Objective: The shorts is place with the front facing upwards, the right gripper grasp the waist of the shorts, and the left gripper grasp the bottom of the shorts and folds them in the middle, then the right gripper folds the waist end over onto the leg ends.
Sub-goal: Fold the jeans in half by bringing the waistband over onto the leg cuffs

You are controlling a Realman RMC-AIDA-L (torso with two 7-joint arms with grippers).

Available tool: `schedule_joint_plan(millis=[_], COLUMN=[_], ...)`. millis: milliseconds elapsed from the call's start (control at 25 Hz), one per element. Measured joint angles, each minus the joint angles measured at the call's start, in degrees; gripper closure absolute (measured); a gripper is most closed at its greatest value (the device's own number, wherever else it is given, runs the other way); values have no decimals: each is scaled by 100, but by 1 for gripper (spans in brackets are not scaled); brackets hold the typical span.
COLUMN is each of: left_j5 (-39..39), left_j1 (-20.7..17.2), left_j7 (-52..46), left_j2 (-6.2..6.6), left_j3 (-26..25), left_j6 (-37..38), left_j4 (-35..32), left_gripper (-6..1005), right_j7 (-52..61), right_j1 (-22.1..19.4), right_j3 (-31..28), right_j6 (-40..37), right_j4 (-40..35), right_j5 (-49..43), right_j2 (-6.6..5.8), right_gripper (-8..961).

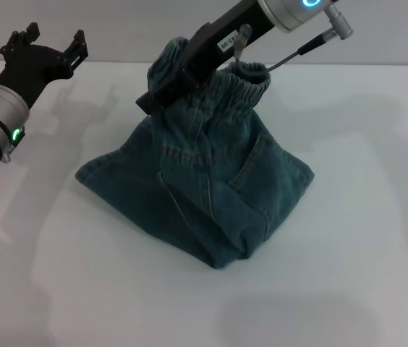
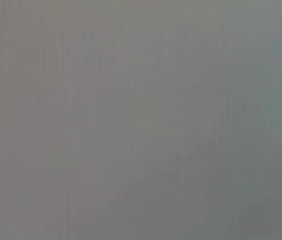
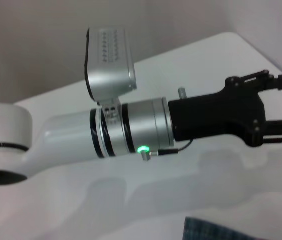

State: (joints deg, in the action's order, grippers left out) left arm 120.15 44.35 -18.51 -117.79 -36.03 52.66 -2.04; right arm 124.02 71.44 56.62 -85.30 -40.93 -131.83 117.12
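White table (image 1: 363,289); shorts (image 1: 204,195) heaped on it.

Head view downward; right wrist toward left pincer (image 3: 281,107)

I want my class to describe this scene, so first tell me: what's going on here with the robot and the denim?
The right pincer has the shorts by the waist and holds that end lifted above the white table, so the denim hangs in a tent-like heap with its lower part resting on the surface. The left pincer is open, holds nothing and hovers apart from the garment at the table's far left. The fold of waist onto leg ends is not finished.
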Motion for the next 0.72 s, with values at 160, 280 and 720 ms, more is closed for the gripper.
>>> schedule_joint_plan(millis=[160, 280, 720], left_j5=[0, 0, 0], left_j1=[-44, -51, -22], left_j7=[40, 41, 41], left_j2=[5, 5, -4], left_j3=[0, -1, 0], left_j6=[8, 11, -4], left_j4=[72, 73, 72], left_gripper=[172, 172, 172], right_j7=[34, 29, -386], right_j1=[146, 209, 458], right_j3=[203, 471, 1288], right_j6=[-4, 35, 445], right_j4=[210, 269, 423], right_j5=[-227, -343, -361], right_j2=[17, 49, 109], right_gripper=[307, 300, 294])
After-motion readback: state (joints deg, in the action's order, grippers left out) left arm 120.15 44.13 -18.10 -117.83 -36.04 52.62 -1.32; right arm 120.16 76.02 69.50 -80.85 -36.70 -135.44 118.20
